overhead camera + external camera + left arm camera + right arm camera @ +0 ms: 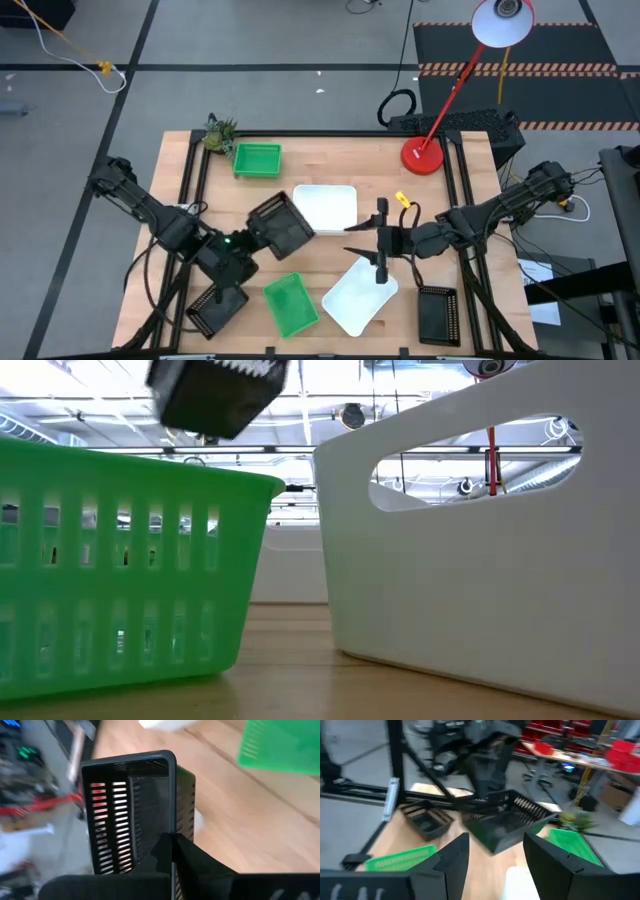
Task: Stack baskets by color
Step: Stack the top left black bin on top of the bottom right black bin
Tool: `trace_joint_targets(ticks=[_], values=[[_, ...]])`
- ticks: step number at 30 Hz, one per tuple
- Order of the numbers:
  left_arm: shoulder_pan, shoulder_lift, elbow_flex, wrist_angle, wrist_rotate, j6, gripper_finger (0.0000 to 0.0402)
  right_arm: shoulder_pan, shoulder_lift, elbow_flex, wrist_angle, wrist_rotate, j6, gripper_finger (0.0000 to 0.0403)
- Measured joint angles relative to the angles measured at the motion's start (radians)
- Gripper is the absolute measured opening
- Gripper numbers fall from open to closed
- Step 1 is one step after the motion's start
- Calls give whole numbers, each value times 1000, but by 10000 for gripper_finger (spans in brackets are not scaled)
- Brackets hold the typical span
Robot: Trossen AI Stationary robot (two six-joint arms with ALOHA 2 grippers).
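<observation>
Blk mesh basket [282, 226] tilted, lifted off table; green basket [291, 305] & white basket [359, 296] near front edge.

We see a light wooden bench [330, 150] with a black metal frame along its edges. At its far right corner stands a red desk lamp with a round red base [422, 157], a thin red stem and a white shade [502, 22]. At the far left corner lies a small green leafy toy plant [218, 133]. A small yellow object [402, 199] is on the cable of the right arm, above the bench. A black cable [398, 105] lies on the grey floor behind the bench, beside a dark mat with striped tape [520, 68].
</observation>
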Motion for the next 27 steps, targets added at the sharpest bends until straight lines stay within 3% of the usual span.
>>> trace_joint_targets(ticks=[5,11,16,22,27], values=[[24,75,37,192,-27,233,6,4,63,252,-314,72,33,180],[74,191,91,418,-5,453,7,-36,204,661,-768,67,132,180],[103,315,153,502,26,550,4,-72,334,898,-1024,-62,136,180],[109,427,206,522,26,572,10,-139,417,951,-1241,-189,132,180],[113,465,207,552,27,576,4,-188,448,926,-1296,-216,119,180]])
